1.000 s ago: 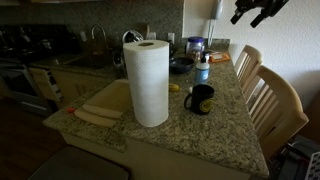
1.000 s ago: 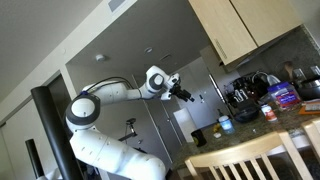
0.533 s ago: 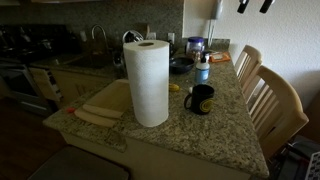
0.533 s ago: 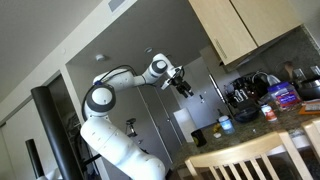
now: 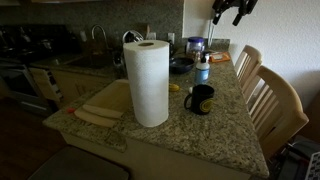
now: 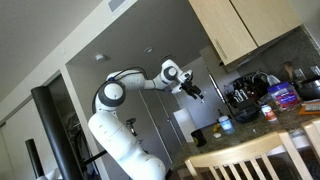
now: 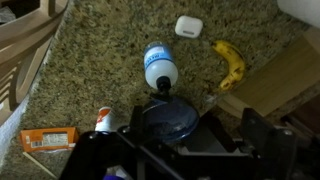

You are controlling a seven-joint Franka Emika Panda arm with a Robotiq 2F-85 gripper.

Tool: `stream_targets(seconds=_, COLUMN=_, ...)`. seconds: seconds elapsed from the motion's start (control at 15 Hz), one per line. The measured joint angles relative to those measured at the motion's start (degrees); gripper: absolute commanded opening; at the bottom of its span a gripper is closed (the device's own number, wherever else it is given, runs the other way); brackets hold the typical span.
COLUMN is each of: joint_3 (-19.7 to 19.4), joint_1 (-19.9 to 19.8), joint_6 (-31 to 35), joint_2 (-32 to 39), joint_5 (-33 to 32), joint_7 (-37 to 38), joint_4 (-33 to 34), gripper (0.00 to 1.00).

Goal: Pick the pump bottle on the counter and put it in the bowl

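Note:
The pump bottle (image 5: 203, 68), blue with a black pump top, stands on the granite counter (image 5: 230, 125) beside the dark shallow bowl (image 5: 181, 65). In the wrist view I look down on the bottle (image 7: 158, 65), with the bowl (image 7: 165, 118) just below it. My gripper (image 5: 232, 10) hangs high above the counter's far end, apart from everything. It also shows in an exterior view (image 6: 195, 90). In the wrist view its fingers (image 7: 180, 150) are spread wide and hold nothing.
A tall paper towel roll (image 5: 150, 80), a black mug (image 5: 200, 98) and a banana (image 7: 230, 65) stand near the bottle. A small white case (image 7: 188, 25), an orange packet (image 7: 48, 140), a wooden board (image 5: 105, 105) and chairs (image 5: 270, 95) are around.
My gripper has swung across the top of the scene toward the spot above the bottle and bowl. The things on the counter have not moved.

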Motion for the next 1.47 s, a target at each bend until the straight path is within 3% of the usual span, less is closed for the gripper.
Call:
stream_targets(seconds=0.27, joint_3=0.31, joint_1=-0.02, joint_6=17.85, joint_2=2.04, joint_5=-2.56, joint_7=7.56, joint_4=-7.87, gripper=1.00)
stream_targets(seconds=0.47, joint_3=0.31, joint_1=-0.15, joint_6=26.77, joint_2=4.74, joint_5=-4.23, joint_7=12.41, joint_4=-13.66, gripper=1.00)
stream_targets(seconds=0.73, joint_3=-0.30, joint_1=-0.20, joint_6=25.69, joint_2=6.48, joint_5=-4.89, joint_7=17.26, joint_4=-15.79, gripper=1.00)
stream_targets(seconds=0.93, joint_3=-0.46, joint_1=-1.39, joint_6=24.56, joint_2=4.45, joint_5=-11.28, joint_7=26.24, joint_4=-15.76, gripper=1.00)
stream_targets(seconds=1.13, joint_3=-0.57, joint_1=-1.33, joint_6=24.40, joint_2=3.33, joint_5=-11.21, joint_7=26.48, joint_4=-15.73, gripper=1.00)
stream_targets(seconds=1.47, joint_3=-0.72, joint_1=-0.95, joint_6=33.24, joint_2=5.95, joint_5=-11.02, joint_7=26.50, joint_4=-15.74, gripper=1.00)
